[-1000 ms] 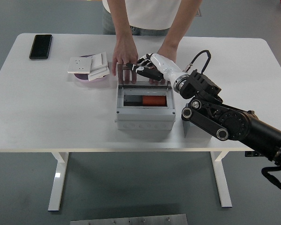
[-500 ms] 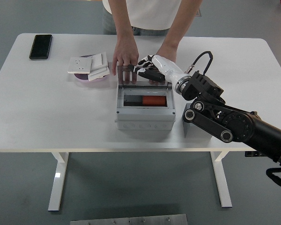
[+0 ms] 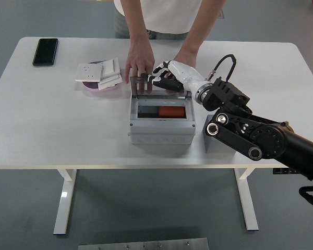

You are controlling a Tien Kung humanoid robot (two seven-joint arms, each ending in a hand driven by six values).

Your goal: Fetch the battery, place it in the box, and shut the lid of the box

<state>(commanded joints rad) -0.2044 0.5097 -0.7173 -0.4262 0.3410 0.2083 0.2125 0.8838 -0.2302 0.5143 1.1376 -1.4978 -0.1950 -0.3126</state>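
A white table [image 3: 52, 130] on 2 white legs [image 3: 64, 200] stands on a grey floor [image 3: 21, 208]; a metal plate [image 3: 143, 244] lies at the bottom edge.

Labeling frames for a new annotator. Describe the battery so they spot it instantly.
Find the grey box mid-table, its lid raised. The battery lies inside: a red cylinder, the only red thing among grey and black parts.

A black phone [image 3: 45, 51] lies near white switch plates [image 3: 100, 72].
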